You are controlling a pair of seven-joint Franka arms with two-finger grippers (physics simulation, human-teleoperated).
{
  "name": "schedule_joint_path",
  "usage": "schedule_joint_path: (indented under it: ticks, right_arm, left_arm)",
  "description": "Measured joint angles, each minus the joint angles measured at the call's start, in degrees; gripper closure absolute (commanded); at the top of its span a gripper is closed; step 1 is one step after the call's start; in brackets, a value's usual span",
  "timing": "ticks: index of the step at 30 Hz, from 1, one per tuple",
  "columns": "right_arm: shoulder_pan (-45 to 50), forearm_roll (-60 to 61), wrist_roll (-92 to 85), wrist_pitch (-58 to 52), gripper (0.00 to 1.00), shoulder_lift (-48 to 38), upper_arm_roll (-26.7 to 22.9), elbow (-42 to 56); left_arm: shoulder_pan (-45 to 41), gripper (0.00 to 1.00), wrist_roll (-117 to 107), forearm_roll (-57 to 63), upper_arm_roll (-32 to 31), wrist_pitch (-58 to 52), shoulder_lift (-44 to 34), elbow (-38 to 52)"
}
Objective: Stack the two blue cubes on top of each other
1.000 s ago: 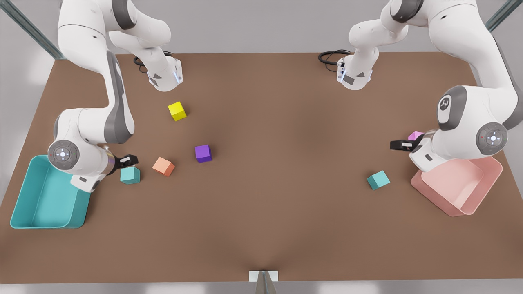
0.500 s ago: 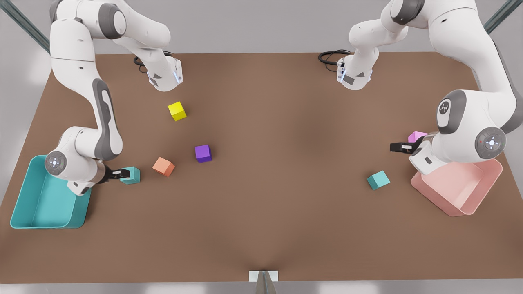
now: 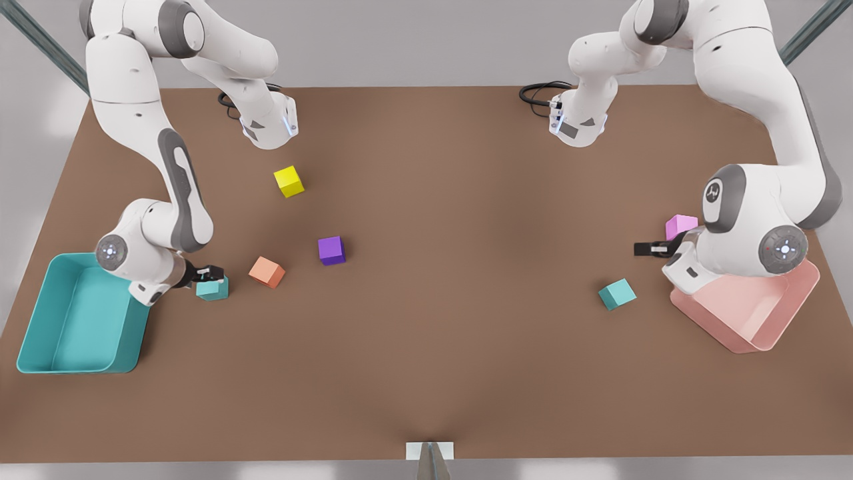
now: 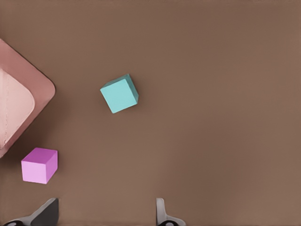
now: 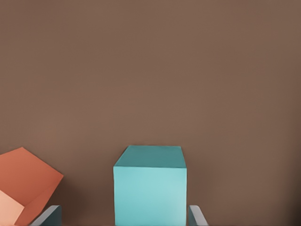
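a wide brown table (image 3: 453, 347) with a matte top; behind its far edge a plain pale grey wall (image 3: 413, 40); soft, even light.

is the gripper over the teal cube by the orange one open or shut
Open. The right gripper has a finger on each side of the teal cube, with small gaps showing, so it isn't clamped.

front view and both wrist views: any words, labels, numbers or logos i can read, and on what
None can be read.
The arm on the front view's right bears a small round emblem, too small to make out.
The cubes, both bins and the table are plain.
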Motion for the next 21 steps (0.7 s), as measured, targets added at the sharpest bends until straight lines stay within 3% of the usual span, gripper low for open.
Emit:
schedule_joint_path:
  ticks: [4, 21]
  right_arm:
    - [0.01, -0.06, -0.86, 2.41, 0.00, 0.89, -0.24, -0.75]
    - [-0.09, 0.02, -2.91, 7.59, 0.00, 4.09, -0.88, -3.18]
  left_arm:
    - [-4.28, 0.00, -0.83, -2.12, 2.33, 1.28, -3.78, -0.88]
    - [-5.04, 0.00, -2.84, -3.42, 3.04, 1.04, -2.70, -0.86]
